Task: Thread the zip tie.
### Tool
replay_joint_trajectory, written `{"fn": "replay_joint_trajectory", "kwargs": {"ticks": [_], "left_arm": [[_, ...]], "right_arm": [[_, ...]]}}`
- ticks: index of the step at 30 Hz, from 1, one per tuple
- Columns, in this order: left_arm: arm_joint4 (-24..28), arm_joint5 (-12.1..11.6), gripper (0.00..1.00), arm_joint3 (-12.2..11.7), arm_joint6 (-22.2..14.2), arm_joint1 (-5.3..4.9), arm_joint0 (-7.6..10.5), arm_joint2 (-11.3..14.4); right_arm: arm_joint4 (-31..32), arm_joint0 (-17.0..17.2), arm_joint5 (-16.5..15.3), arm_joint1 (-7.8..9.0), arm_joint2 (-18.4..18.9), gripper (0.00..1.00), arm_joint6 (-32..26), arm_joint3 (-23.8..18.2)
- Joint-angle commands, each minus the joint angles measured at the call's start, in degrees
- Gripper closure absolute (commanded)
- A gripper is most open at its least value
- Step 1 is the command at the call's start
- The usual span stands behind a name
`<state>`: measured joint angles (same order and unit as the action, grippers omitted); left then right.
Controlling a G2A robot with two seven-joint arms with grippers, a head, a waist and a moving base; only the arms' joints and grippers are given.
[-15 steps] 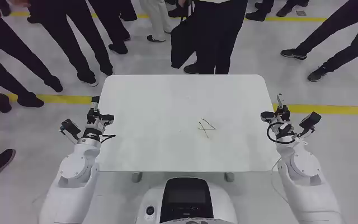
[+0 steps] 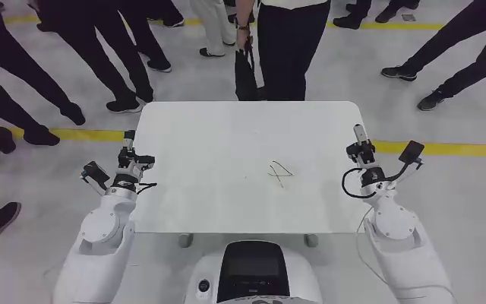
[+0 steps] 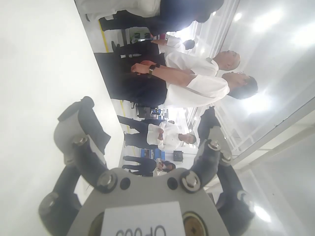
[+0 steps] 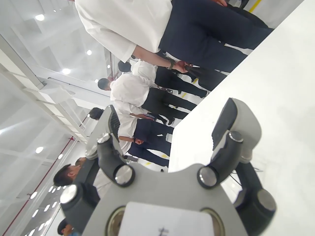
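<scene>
A thin dark zip tie (image 2: 279,172) lies bent and crossed over itself on the white table (image 2: 228,144), right of the middle. My left gripper (image 2: 128,137) (image 3: 150,119) stands open at the table's left edge, far from the tie, nothing between its fingers. At the table's right edge my right gripper (image 2: 358,132) (image 4: 169,114) is also open and empty, one finger (image 4: 226,121) over the tabletop. The tie rests several hand's widths inward from the right gripper.
Several people stand around the far side of the table, one close to its far edge with a dark bag (image 2: 244,72). A yellow floor line (image 2: 76,134) runs behind the table on both sides.
The right arm has moved inward toward the table edge and slightly away from the robot. The left arm has kept still. The person behind the table shifted.
</scene>
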<state>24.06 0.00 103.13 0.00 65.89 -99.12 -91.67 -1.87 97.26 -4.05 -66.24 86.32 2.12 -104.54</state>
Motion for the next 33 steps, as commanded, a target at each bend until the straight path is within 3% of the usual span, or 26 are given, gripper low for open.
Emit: {"fn": "replay_joint_trajectory", "kwargs": {"ticks": [1, 7, 18, 23, 33], "left_arm": [[0.0, 0.0, 0.0, 0.0, 0.0, 0.0, 0.0, 0.0], [0.0, 0.0, 0.0, 0.0, 0.0, 0.0, 0.0, 0.0], [0.0, 0.0, 0.0, 0.0, 0.0, 0.0, 0.0, 0.0], [0.0, 0.0, 0.0, 0.0, 0.0, 0.0, 0.0, 0.0], [0.0, 0.0, 0.0, 0.0, 0.0, 0.0, 0.0, 0.0]], "right_arm": [[-0.08, 0.0, 0.03, 0.0, 0.0, 0.0, -0.01, 0.0], [1.78, -0.57, -0.23, 0.11, 0.03, 0.0, -0.83, -0.83], [11.15, -6.82, 4.65, 0.48, -4.6, 0.0, -17.36, -4.48], [13.83, -8.82, 4.73, 0.56, -7.16, 0.0, -23.29, -4.27], [13.84, -9.01, 4.35, 0.57, -7.36, 0.0, -23.97, -4.03]]}}
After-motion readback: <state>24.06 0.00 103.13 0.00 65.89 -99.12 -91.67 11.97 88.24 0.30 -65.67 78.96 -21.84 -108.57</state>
